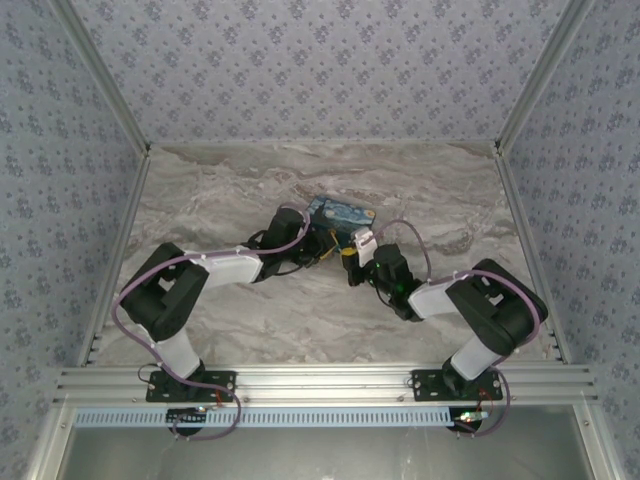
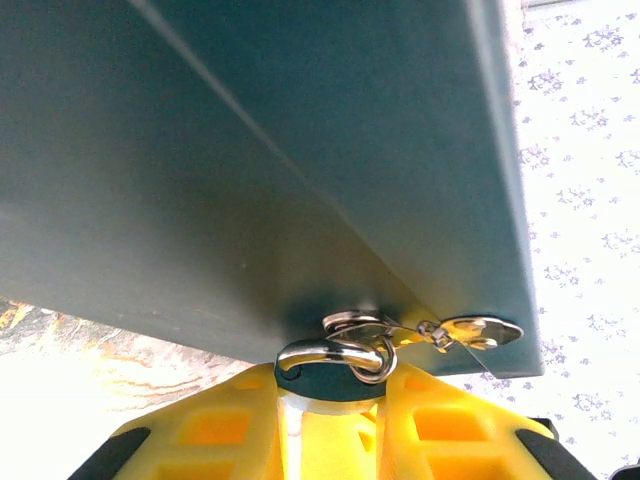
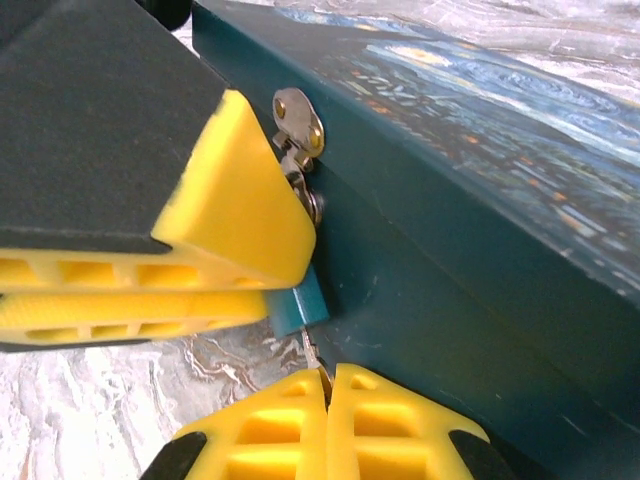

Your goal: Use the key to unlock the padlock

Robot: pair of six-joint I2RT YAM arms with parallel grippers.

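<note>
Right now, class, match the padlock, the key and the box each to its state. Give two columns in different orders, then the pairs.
1 padlock
2 key
3 box

A pinched by the right gripper
B swirly painted top
C clamped in the left gripper

Pairs: 1-C, 2-A, 3-B

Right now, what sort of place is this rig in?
Probably a lab test cell, not a home: an aluminium frame runs along the near edge, and wallpapered panels box in a marble-look tabletop.
</note>
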